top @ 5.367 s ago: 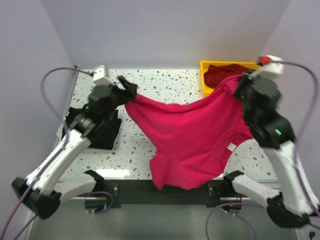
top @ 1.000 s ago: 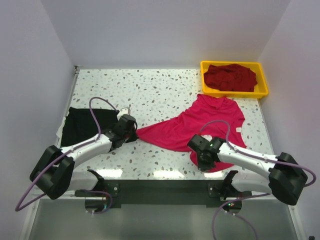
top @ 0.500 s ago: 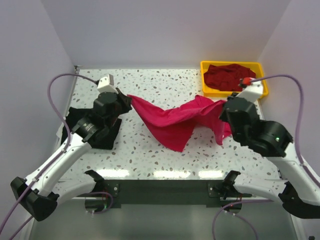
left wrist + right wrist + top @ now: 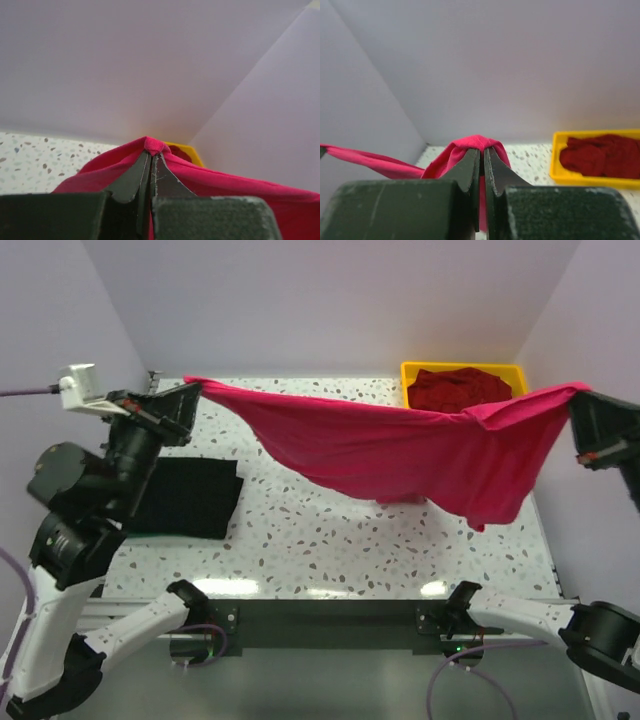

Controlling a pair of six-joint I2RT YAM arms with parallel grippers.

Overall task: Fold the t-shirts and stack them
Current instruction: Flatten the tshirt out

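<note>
While the pink-red t-shirt hangs stretched across the upper half of the overhead view, its left end is pinched in the left gripper at the upper left of the frame, jaws closed tight on a small bunch of cloth (the left wrist view shows a pink nub pushed up between them). Below that, at middle left, the black t-shirt lies flat on the speckled table as a tidy dark rectangle. Further right the pink cloth sags, its lowest fold hanging right of centre, clear of the surface as far as I can judge. Behind it, at upper right, the dark maroon t-shirt lies crumpled in the yellow tray. At the far right edge the right gripper clamps the other end, likewise shut on a pinch of fabric.

The shirt looks light, thin and limp: it will drape and crease rather than hold a shape, and may slip from a shallow pinch. I judge hems, shoulder seams or corners the best holds, where doubled cloth gives more to bite.
</note>
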